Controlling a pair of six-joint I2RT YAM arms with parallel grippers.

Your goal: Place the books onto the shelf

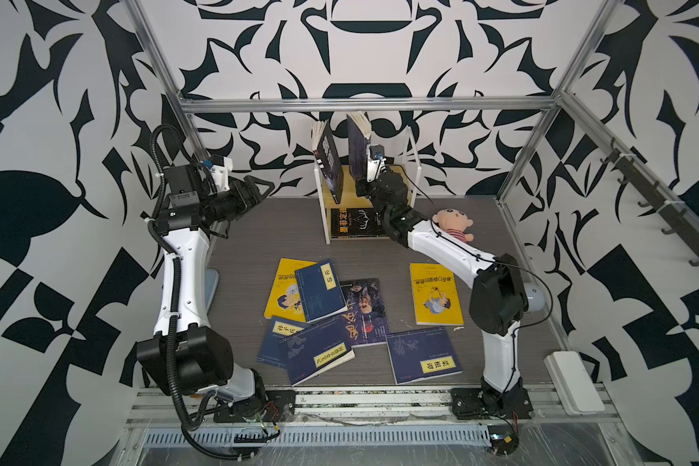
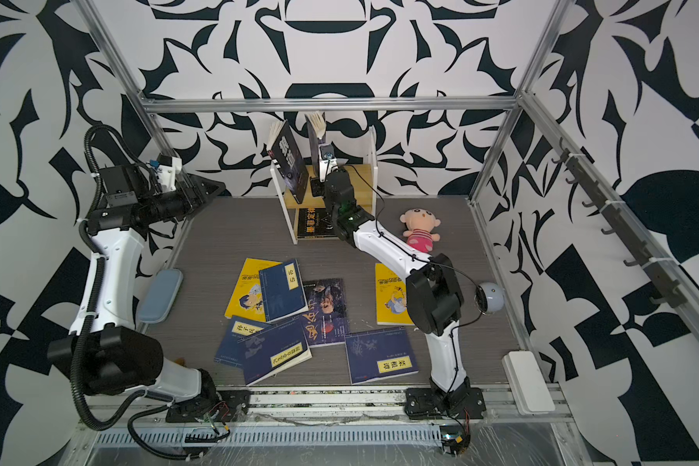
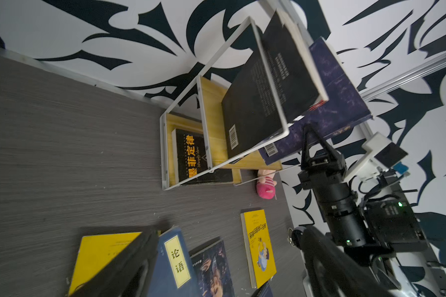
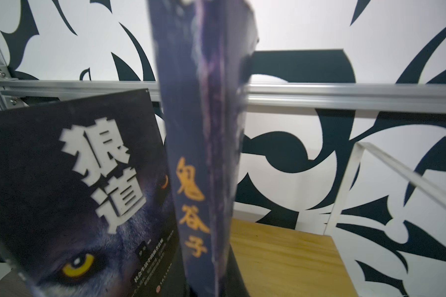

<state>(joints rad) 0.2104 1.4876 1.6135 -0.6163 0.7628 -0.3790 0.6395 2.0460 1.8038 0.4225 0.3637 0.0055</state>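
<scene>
Standing the purple paperback (image 1: 356, 149) upright on the top board of the shelf (image 4: 289, 257) at twelve o'clock, the right gripper (image 3: 310, 136) pinches its lower edge while the left gripper (image 1: 264, 186) hangs open and empty at nine; next, probably, a gentle release.

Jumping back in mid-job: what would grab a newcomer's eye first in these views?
The loud black-and-white patterned walls frame everything. Next, at the back, the right end effector grips a purple book upright at the upper tier of the shelf, beside a leaning wolf-cover book. In front, loose books lie scattered on the grey table, with a pink plush doll right of the shelf.
</scene>
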